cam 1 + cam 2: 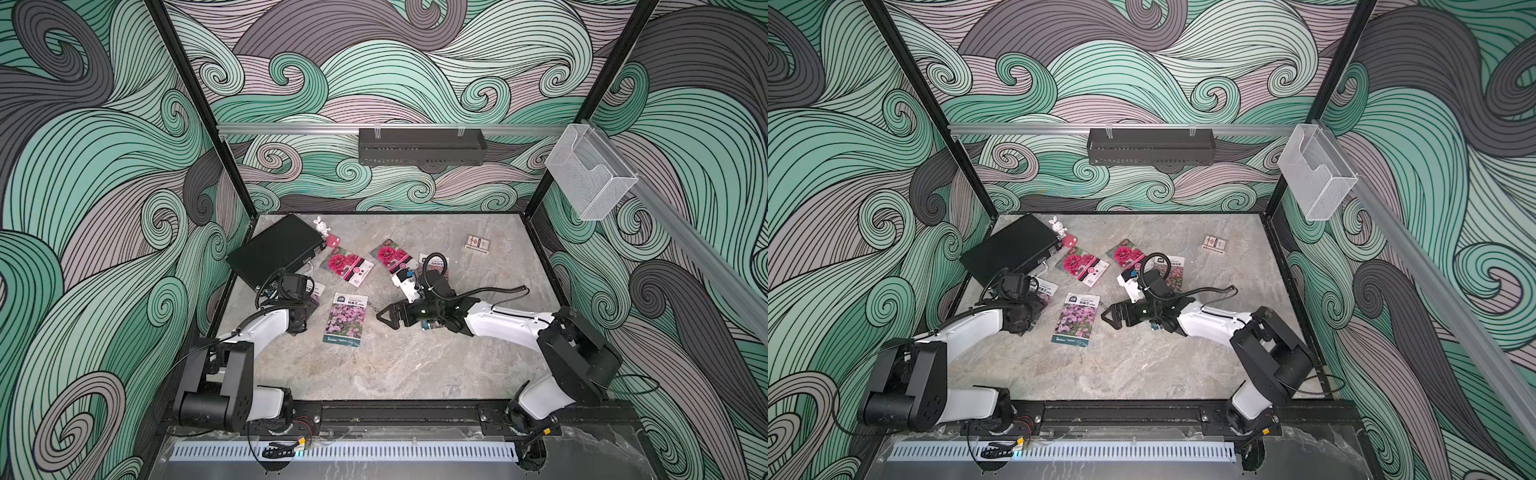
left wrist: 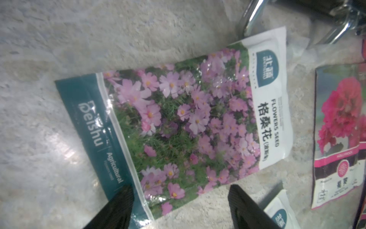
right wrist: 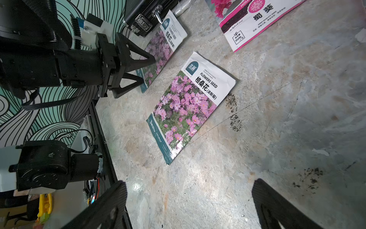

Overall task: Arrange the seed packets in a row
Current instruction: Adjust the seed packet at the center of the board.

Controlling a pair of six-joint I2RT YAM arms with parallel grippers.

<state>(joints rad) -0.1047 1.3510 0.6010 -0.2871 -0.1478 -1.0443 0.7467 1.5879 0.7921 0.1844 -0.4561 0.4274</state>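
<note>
A purple-flower seed packet point(image 1: 345, 318) point(image 3: 190, 103) lies flat mid-table. A second purple one point(image 2: 178, 123) point(image 3: 158, 51) lies by the black case. My left gripper point(image 2: 180, 200) point(image 1: 309, 301) hovers open at that packet's lower end, one fingertip point(image 2: 122, 198) over its teal strip. Two magenta-bloom packets point(image 1: 349, 266) point(image 1: 392, 257) lie further back. A red-pink field packet point(image 1: 1173, 270) is partly hidden by my right arm, and a teal packet corner point(image 1: 428, 326) shows under it. My right gripper point(image 1: 380, 318) point(image 3: 189, 188) is open over bare table, just right of the middle packet.
A large black case point(image 1: 276, 249) sits at the back left, with a small rabbit toy point(image 1: 321, 226) and a red toy point(image 1: 332, 240) beside it. A red-and-white card box point(image 1: 477, 243) lies at the back right. Dark crumbs point(image 3: 234, 119) speckle the stone tabletop point(image 1: 415, 365).
</note>
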